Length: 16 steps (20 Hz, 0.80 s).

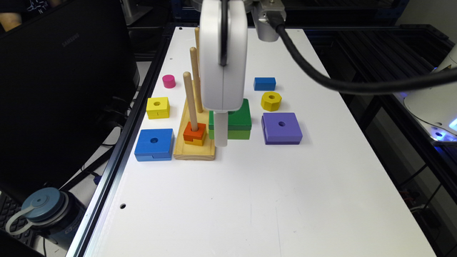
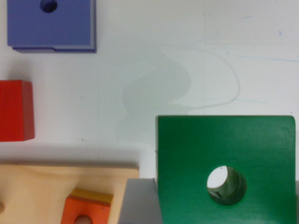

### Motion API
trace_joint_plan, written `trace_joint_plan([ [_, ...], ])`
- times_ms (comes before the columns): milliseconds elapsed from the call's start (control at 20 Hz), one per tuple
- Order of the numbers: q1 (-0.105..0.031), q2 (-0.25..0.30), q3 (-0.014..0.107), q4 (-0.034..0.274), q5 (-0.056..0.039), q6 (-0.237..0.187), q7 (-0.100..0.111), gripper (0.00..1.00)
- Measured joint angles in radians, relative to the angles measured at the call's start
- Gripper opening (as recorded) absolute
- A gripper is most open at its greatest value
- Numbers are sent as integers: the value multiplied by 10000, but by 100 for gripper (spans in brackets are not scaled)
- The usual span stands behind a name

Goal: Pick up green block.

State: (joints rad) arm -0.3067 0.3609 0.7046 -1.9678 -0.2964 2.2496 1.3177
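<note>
Straddling the green block (image 2: 226,163), the gripper (image 1: 221,137) has a grey finger (image 2: 140,203) showing against one edge in the wrist view, and the jaws are pinching the block. The block is held above the white table (image 1: 250,200), just beside the wooden peg base (image 1: 192,151) carrying the orange block (image 1: 194,132), with the purple block (image 1: 281,127) apart on its other side. This looks like the lift step; next the block is carried on in the closed gripper.
</note>
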Motion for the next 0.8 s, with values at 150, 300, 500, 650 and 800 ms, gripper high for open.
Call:
trace_joint_plan([
  [150, -153, -350, 224, 256, 281, -489, -148, 0],
  [300, -228, -695, 279, 267, 618, -768, -378, 0],
  [500, -250, -645, 278, 263, 619, -768, -396, 0],
  [650, -257, -645, 280, 263, 619, -768, -399, 0],
  [800, -265, -654, 293, 277, 620, -768, -400, 0],
])
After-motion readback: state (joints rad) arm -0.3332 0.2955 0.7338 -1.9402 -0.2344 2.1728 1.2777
